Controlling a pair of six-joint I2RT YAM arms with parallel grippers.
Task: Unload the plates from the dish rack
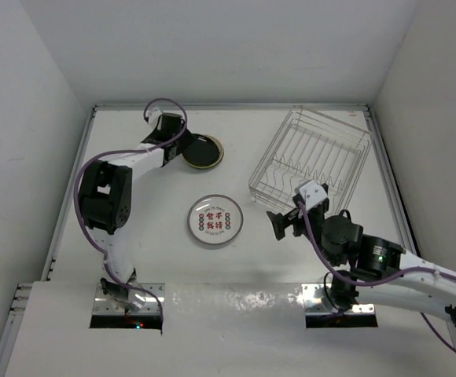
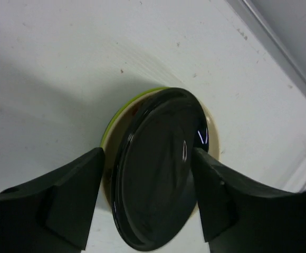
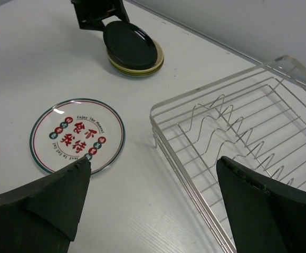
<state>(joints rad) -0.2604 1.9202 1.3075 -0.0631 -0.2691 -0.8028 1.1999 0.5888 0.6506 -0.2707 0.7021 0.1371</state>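
While the left gripper (image 2: pixel 147 153) reaches to the far side of the table (image 1: pixel 165 196), left of the middle, its fingers are spread apart. One finger stands at each side of the black plate (image 2: pixel 158 174), and they pinch nothing that can be seen. The black plate is the top one of a small stack, and under it a tan plate (image 2: pixel 214 132) and a lime plate (image 2: pixel 117 115) show only their rims. In the right wrist view the black plate seems a little tilted on the stack, but this is not sure. A white plate (image 1: pixel 215 219) with red characters lies flat and alone on the table, nearer to the arms, between the stack and the right gripper (image 3: pixel 153 162). This gripper hangs above the table with its fingers spread very wide, near the near corner of the rack (image 1: pixel 313 154). The rack stands at the far right of the table, well apart from the stack.
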